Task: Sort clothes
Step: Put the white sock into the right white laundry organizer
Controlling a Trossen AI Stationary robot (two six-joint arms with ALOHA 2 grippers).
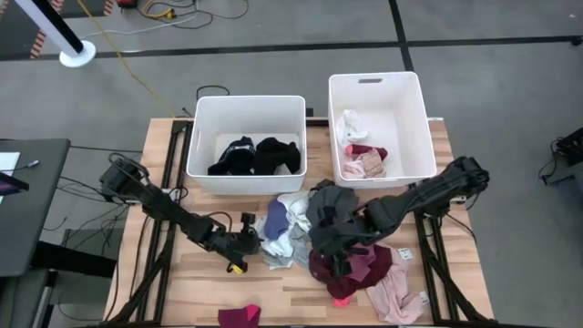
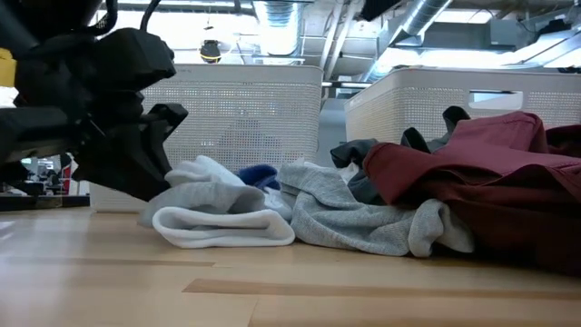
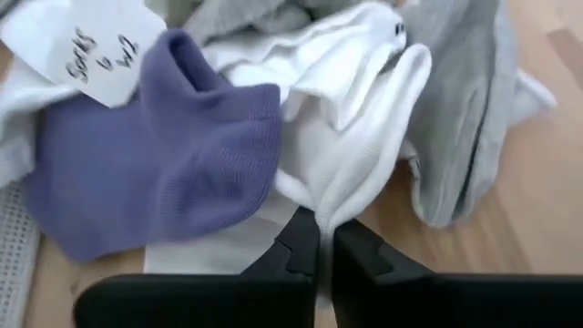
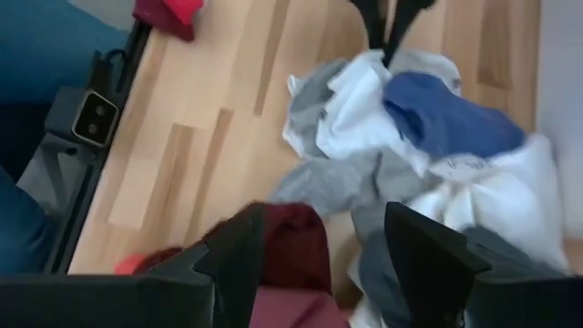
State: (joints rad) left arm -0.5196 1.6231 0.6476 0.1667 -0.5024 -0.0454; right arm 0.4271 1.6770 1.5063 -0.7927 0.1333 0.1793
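White sock (image 3: 364, 137) pinched in left gripper (image 3: 319, 251), fingers pressed tight on its edge, at left side of clothes pile (image 1: 314, 232) mid-table. Purple sock (image 3: 173, 155) lies just beside it, touching. Right gripper (image 4: 319, 246) spread wide, nothing held, over maroon garment (image 1: 351, 264) at pile's right. Left bin (image 1: 246, 141) holds black items; right bin (image 1: 378, 123) white, pink, maroon ones. Stray maroon piece (image 1: 239, 315) near front edge.

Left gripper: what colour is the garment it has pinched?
White; the left gripper is shut on a white garment, clearest in the left wrist view.
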